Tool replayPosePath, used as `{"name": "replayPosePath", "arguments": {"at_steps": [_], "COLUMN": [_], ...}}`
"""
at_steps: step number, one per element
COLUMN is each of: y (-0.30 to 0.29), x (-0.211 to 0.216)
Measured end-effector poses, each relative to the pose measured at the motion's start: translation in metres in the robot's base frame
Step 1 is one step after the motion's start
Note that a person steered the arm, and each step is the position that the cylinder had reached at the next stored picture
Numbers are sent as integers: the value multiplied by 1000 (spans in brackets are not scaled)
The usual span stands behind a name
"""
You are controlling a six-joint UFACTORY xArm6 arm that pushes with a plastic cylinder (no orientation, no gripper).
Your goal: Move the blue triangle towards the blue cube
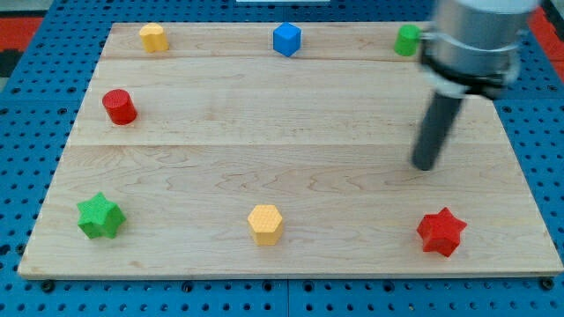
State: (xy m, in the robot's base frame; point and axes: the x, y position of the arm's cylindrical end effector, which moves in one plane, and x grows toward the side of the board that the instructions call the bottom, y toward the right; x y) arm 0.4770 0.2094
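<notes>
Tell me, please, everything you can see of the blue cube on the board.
The blue cube is a small, solid-looking block with a bright, matte blue finish, its top face paler than its sides. It sits flat and upright near the wooden board's top edge, about midway across, turned so a corner faces the view's bottom. Nothing touches it: the yellow block lies well to its left, the green block to its right, and my tip is far off, lower right.
</notes>
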Motion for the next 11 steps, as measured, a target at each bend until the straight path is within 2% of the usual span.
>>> {"name": "replayPosePath", "arguments": {"at_steps": [1,2,4,6,7,8,9,10,11], "y": [58,78,15,16,-9,-84,-122,-121,-119], "x": [-5,-40,-57,-63,-70,-85,-103,-146,-163]}}
